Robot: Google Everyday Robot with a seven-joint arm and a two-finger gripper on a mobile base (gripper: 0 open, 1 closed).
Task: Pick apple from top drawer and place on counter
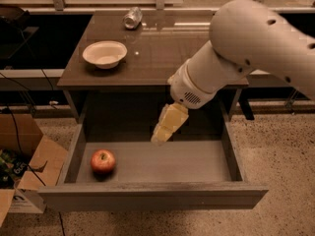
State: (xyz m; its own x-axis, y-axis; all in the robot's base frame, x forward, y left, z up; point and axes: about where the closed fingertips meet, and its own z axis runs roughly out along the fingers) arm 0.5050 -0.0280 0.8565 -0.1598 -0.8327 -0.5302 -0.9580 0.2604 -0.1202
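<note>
The small red apple [103, 162] lies in the left part of the open top drawer [152, 196], on its grey floor. My gripper [164, 131] hangs from the white arm over the middle of the drawer, near its back, to the right of the apple and apart from it. It holds nothing that I can see. The glossy dark counter [162, 53] is behind and above the drawer.
A white bowl [104, 53] stands on the counter's left side and a crushed silver can [132, 18] lies at its back. A cardboard box [27, 166] sits on the floor left of the drawer. The drawer's side walls flank the gripper.
</note>
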